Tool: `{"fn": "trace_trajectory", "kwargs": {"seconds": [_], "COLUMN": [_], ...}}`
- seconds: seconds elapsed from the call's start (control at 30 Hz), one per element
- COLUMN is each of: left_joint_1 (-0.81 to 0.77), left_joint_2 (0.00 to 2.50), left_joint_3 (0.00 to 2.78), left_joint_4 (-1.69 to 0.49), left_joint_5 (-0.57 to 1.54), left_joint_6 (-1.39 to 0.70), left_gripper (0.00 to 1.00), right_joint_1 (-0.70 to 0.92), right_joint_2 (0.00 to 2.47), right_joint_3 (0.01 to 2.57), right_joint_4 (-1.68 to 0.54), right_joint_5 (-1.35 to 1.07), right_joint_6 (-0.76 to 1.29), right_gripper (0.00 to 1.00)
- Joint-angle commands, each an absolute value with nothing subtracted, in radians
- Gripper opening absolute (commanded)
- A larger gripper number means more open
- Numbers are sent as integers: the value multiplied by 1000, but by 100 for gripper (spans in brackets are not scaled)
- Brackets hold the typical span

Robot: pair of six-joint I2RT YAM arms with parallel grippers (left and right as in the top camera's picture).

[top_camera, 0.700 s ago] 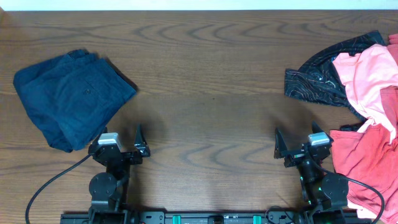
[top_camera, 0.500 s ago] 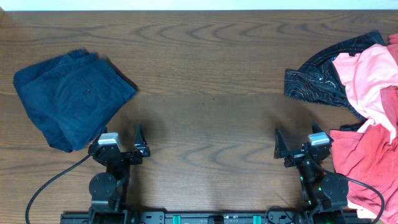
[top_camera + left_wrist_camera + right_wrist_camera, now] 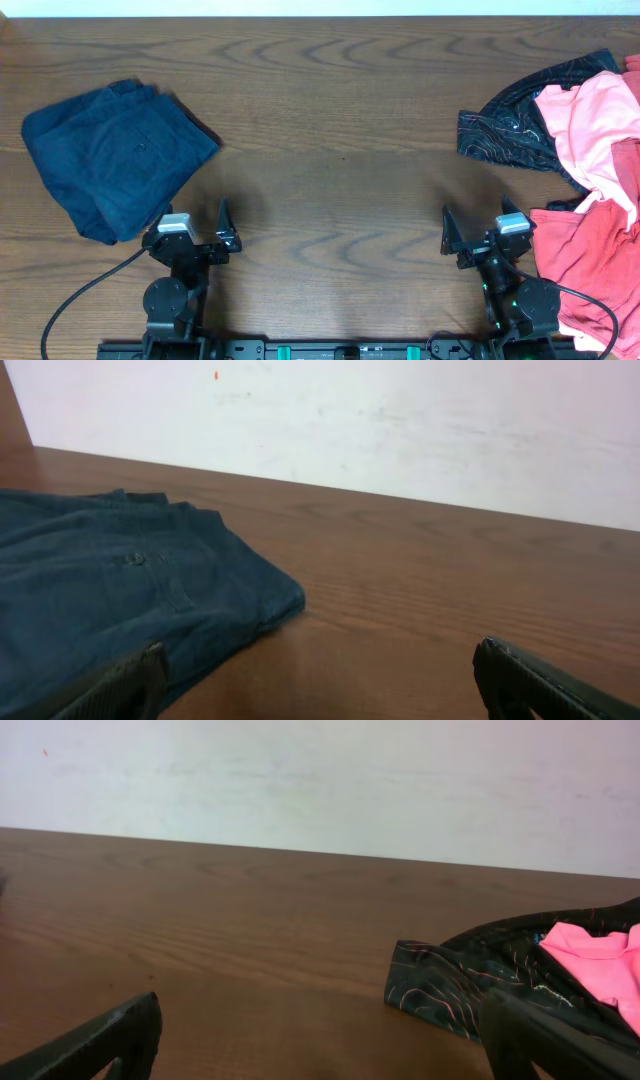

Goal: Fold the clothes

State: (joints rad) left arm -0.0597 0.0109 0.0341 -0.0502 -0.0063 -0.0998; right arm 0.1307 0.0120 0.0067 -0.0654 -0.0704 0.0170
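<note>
**Well spread, nothing held**

Down at the near edge of the desk, the left claw stood with its fingers spread wide and nothing between them. The right claw stood the same way, spread and empty, well apart from the left one.

Just beside the left claw, toward the far left, lay a dark blue garment, folded into a rough block. Its near corner reached almost to the claw's outer finger.

By the right claw the unfolded clothes lay heaped against the right edge of the desk. A red piece lay nearest, just beside the right arm. Beyond it lay a pink piece, and under the pink a black-patterned piece stretched out toward the middle. Bare wood lay between the two sides.
</note>
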Motion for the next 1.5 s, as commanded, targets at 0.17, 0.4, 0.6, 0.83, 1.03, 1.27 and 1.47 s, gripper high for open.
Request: {"fn": "trace_trajectory", "kwargs": {"seconds": [0.17,0.4,0.6,0.83,1.03,1.27,1.47], "left_joint_1": [-54,-54,-54,-54,-54,-54,-54], "left_joint_2": [4,4,4,4,4,4,6], "left_joint_3": [4,4,4,4,4,4,38], "left_joint_4": [-67,-67,-67,-70,-70,-69,-75], "left_joint_5": [-8,-8,-8,-8,-8,-8,-7], "left_joint_6": [-86,-86,-86,-86,-86,-86,-87], "left_gripper": [98,98,98,98,98,98,98], "right_joint_1": [141,141,141,141,141,141,141], "right_joint_2": [7,7,7,7,7,8,33], "right_joint_3": [6,6,6,6,6,6,30], "right_joint_4": [-70,-70,-70,-70,-71,-72,-88], "right_joint_5": [-63,-63,-63,-64,-54,-4,35], "right_joint_6": [6,6,6,7,7,48,108], "right_gripper": [99,99,99,99,99,99,99]}}
